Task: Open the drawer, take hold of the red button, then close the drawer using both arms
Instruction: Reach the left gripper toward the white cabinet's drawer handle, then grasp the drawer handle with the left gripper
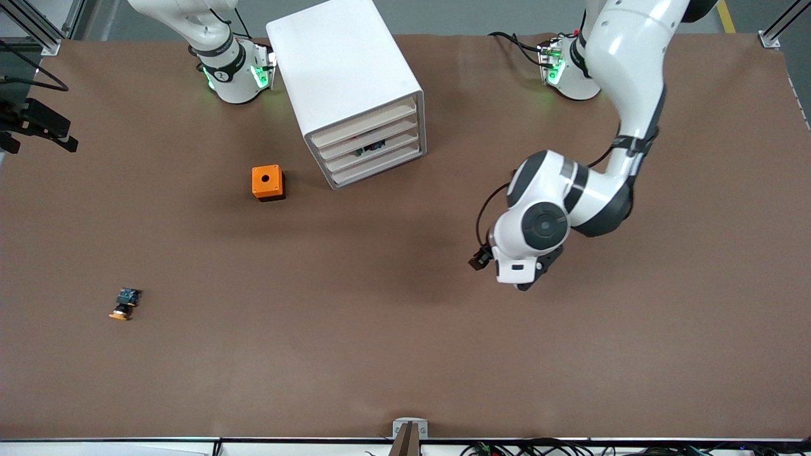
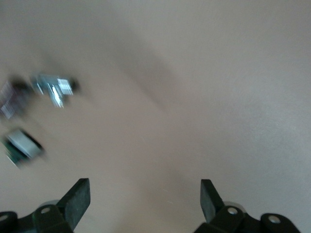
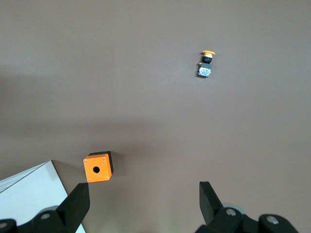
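Button (image 1: 370,147) seems to peek from a drawer of the cabinet (image 1: 345,69), axis unclear. It's at 10 o'clock from the left gripper (image 2: 146,191) over the counter (image 1: 405,354), fingers released, likely better placed. Right gripper (image 3: 143,194) waits high beside the cabinet, fingers released.

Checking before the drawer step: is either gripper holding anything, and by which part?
Nothing is held. The left gripper and the right gripper are both open and empty.

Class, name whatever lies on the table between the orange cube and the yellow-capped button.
Nothing: the front view shows bare brown table between the orange cube and the yellow-capped button.
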Action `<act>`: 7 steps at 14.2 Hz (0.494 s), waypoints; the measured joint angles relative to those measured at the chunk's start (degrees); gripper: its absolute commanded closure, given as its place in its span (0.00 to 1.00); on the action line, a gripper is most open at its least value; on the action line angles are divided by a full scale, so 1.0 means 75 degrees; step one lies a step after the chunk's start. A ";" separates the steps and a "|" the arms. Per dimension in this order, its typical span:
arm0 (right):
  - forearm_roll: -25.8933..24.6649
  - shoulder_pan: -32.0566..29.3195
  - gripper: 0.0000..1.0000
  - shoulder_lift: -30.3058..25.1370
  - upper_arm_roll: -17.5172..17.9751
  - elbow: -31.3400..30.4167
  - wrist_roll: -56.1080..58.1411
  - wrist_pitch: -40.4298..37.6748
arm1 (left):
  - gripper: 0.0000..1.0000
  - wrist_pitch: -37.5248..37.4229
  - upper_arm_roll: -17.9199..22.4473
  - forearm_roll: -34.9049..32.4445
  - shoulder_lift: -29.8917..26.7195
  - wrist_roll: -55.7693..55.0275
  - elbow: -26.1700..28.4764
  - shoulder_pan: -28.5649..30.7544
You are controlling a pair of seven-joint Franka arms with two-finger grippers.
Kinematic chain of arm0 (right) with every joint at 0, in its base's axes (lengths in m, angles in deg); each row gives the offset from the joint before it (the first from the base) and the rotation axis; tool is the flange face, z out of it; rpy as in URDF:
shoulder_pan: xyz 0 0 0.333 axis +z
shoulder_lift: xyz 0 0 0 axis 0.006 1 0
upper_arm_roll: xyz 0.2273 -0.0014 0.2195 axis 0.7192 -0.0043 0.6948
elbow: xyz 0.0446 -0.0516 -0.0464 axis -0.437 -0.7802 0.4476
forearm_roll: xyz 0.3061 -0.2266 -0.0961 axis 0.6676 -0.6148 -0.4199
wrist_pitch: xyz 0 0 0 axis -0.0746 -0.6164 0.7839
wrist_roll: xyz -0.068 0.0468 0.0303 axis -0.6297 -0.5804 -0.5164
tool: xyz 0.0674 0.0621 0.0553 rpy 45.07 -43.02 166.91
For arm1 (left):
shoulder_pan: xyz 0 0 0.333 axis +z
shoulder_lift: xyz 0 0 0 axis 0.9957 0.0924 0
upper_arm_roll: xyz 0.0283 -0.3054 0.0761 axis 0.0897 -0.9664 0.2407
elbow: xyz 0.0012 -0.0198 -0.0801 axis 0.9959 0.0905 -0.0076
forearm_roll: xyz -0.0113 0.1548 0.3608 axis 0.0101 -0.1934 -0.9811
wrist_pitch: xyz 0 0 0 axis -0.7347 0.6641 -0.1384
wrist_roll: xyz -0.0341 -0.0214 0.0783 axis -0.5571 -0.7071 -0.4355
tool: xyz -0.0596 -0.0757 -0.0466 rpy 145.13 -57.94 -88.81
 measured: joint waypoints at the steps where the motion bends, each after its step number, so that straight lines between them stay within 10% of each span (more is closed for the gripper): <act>1: 0.0000 0.0000 0.00 0.0000 -0.0004 0.0000 0.0000 0.0000 | 0.00 0.0256 0.0000 0.0275 0.0208 -0.0913 -0.0084 -0.0161; 7: 0.0000 0.0000 0.00 -0.0001 -0.0007 0.0002 0.0000 0.0004 | 0.00 0.0827 0.0001 0.2881 0.0778 -0.3174 -0.0212 -0.0452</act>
